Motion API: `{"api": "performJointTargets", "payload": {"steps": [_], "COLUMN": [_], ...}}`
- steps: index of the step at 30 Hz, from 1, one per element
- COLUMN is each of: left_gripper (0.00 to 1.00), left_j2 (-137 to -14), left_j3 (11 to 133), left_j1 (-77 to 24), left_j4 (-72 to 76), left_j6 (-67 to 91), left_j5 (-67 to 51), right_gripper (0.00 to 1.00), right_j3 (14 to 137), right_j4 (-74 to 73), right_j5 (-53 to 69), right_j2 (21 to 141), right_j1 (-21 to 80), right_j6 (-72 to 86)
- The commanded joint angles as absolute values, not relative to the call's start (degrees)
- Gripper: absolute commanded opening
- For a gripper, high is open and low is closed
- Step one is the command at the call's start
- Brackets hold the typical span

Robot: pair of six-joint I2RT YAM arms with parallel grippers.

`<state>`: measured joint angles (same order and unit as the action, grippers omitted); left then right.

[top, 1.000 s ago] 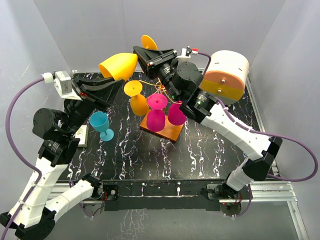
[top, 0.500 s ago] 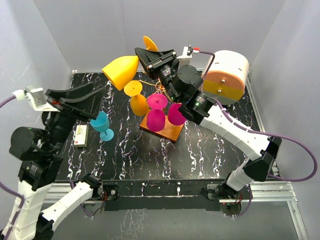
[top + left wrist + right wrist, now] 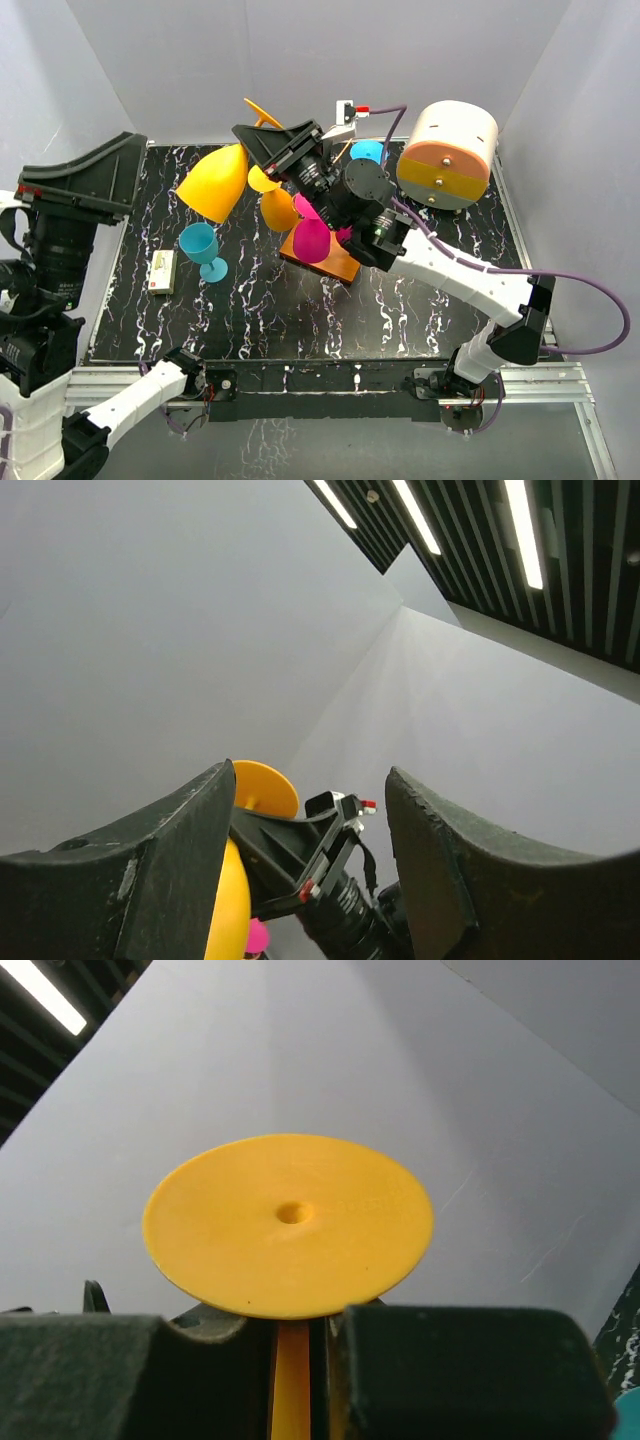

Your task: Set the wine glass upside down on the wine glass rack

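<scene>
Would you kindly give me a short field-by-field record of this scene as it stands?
Held glass: yellow wine glass, tilted, in the air
Right gripper: fingers shut on its stem
Left gripper: open, empty, pointing up
Wine glass rack: second yellow glass, magenta glasses, upside down
Table: teal glass upright

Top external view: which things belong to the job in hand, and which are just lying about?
Job: yellow wine glass, its stem gripped in the right tool; wine glass rack, already carrying a magenta glass and a second yellow glass.

Lying about: teal glass upright on the table; small box beside it; cream-and-orange drum; left tool, raised, open, empty.
</scene>
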<state>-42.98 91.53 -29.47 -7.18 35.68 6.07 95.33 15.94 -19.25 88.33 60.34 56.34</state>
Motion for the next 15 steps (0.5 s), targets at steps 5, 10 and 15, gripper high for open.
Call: {"api": "performJointTargets", "payload": {"steps": [5, 10, 15], "left_gripper": [0.61, 0.61, 0.63], "left_j2": [-48.51, -50.91, -54.37], "left_j3": [94.49, 94.40, 97.53], "left_j1": [-29.62, -29.65, -29.65], "left_j4": [-14.58, -11.38, -21.65], "left_j6": [45.96, 47.06, 54.44], "left_j5": [8.34, 3.71, 10.48], "right_gripper": [0.00, 0.00, 0.00], "right_j3": [89.78, 86.91, 86.68], "right_j4": [32.87, 39.53, 42.50], "right_j5": [-12.51, -5.26, -2.53], "right_j2": [86.18, 86.64, 87.97], "right_j1": [60.84, 61.28, 62.68], "right_j6": [32.18, 24.12, 19.58]}}
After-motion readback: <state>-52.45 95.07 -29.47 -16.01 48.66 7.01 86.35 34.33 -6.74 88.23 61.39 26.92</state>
